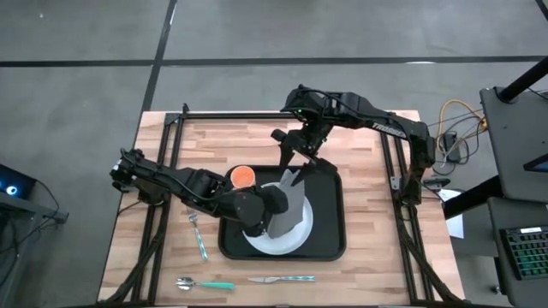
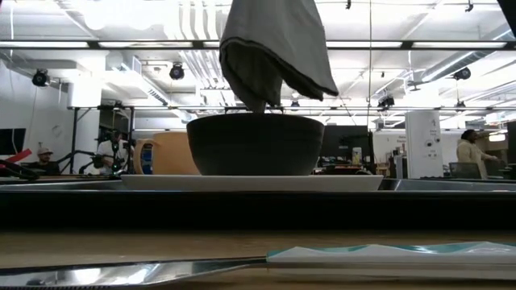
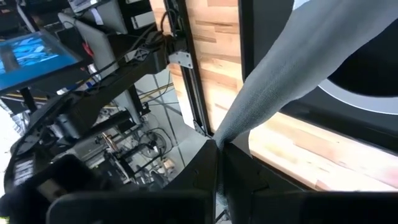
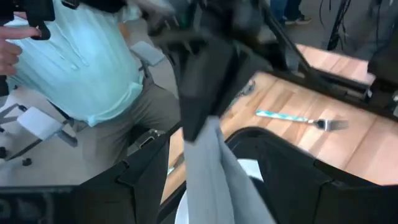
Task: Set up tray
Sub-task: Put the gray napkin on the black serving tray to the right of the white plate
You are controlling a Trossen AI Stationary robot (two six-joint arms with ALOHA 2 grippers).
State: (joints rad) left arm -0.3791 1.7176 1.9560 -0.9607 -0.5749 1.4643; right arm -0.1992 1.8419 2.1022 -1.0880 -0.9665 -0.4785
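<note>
My left gripper (image 1: 272, 204) pinches the grey napkin (image 1: 291, 214) tight above the white plate (image 1: 278, 235) on the tray (image 1: 330, 244), while my right gripper (image 1: 300, 167) hovers partly open around the napkin's far end.

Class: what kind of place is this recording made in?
Probably a robotics lab or workshop: exposed ceiling ducts and strip lights, a wooden workbench in a black frame, and a computer monitor beside it.

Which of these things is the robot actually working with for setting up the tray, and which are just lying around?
In use:
- tray
- white plate on the tray
- orange cup on the tray
- grey napkin, pinched by the left gripper
- dark bowl on the plate
- right gripper, open near the napkin's far end

Lying about on the table:
- fork
- spoon
- knife
</note>
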